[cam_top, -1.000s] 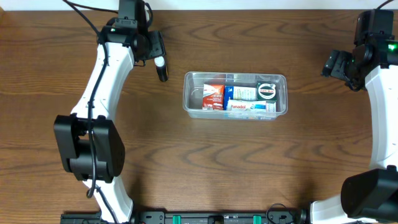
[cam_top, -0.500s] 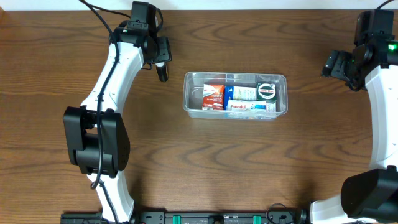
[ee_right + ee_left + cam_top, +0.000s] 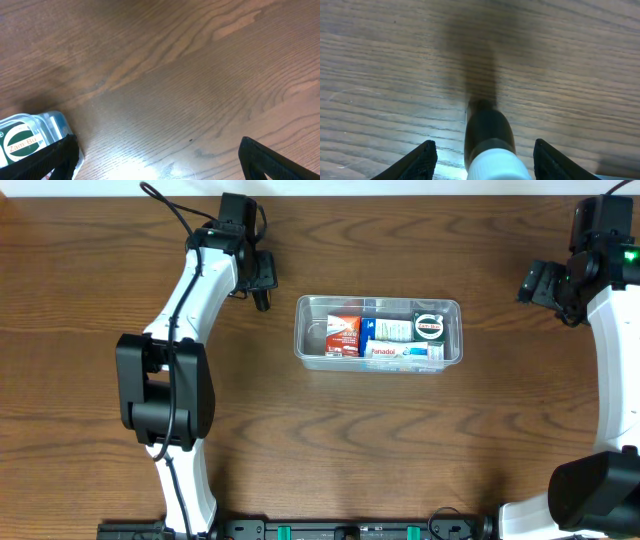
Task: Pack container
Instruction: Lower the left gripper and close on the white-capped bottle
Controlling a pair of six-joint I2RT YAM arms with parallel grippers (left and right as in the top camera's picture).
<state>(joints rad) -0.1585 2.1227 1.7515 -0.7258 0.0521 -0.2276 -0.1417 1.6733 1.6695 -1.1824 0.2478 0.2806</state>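
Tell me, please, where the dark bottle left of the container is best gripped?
Grip the dark bottle across its narrow width, from above: it stands upright on the table, and the open left gripper flanks its long sides.

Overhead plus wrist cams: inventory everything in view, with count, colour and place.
container: 1, clear, table centre
red-and-white box: 1, left part of container
blue-and-white box: 1, middle of container
Panadol box: 1, red, white and blue, along the container's near wall
square box: 1, green and white, right end of container
dark tube with white cap: 1, left of container, between the left fingers
table: 1, brown wood
left gripper: open
right gripper: open, right of container
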